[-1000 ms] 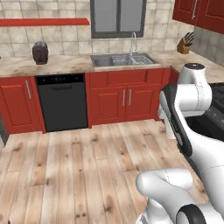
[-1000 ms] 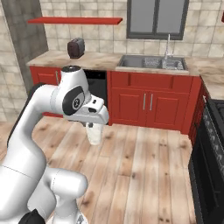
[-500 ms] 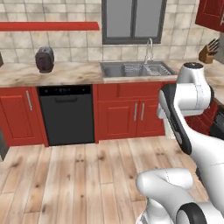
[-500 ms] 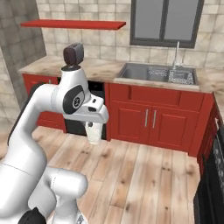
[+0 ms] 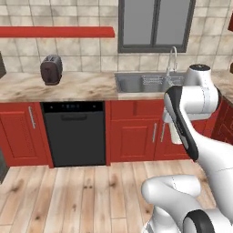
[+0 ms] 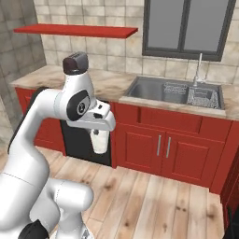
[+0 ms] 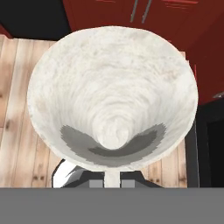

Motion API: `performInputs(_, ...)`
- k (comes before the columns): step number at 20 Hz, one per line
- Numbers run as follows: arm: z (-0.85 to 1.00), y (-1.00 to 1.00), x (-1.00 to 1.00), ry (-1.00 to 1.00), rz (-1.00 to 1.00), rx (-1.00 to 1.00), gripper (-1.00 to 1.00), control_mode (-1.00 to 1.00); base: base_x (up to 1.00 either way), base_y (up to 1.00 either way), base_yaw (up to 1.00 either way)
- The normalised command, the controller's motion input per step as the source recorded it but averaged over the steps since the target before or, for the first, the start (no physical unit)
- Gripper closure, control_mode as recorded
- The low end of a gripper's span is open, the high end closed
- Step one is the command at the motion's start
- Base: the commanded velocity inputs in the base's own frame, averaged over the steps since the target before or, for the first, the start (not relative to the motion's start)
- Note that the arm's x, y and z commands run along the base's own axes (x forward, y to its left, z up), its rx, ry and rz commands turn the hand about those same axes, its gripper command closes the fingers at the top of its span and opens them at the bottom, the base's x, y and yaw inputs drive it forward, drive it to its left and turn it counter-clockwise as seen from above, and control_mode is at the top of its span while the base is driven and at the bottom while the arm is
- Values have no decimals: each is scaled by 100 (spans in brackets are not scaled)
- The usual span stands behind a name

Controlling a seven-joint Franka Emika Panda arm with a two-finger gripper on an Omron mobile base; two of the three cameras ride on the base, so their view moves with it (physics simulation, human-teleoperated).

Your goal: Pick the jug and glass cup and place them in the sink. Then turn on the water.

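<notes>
My gripper (image 6: 98, 134) is shut on the jug (image 6: 99, 144), a pale whitish tapered vessel that hangs below the hand, above the wooden floor in front of the red cabinets. In the left base view the jug (image 5: 175, 135) shows beside the arm, below the counter's edge. The hand view looks into the jug's (image 7: 112, 87) wide white mouth, with the fingertips showing below it. The steel sink (image 5: 132, 83) (image 6: 151, 90) lies in the counter beyond, under the window, with its curved chrome tap (image 5: 172, 58) (image 6: 199, 66) at the back. The glass cup is out of view.
A dark toaster (image 5: 51, 69) stands on the counter to the left. A black dishwasher (image 5: 75, 132) sits under the counter between red cabinet doors (image 6: 176, 156). Wire racks (image 6: 203, 96) lie in the sink's right basin. A red shelf (image 5: 54, 31) hangs on the tiled wall.
The base has driven closer to the counter, so the sink and cabinets look larger and have shifted in both base views. The jug stays held in the shut gripper.
</notes>
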Motion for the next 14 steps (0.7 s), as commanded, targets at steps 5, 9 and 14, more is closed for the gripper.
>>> performInputs(5,0,0,0,0,0,0,100,100,68,-37,6)
performInputs(9,0,0,0,0,0,0,100,100,55,-60,0)
performInputs(14,0,0,0,0,0,0,100,100,52,-57,0)
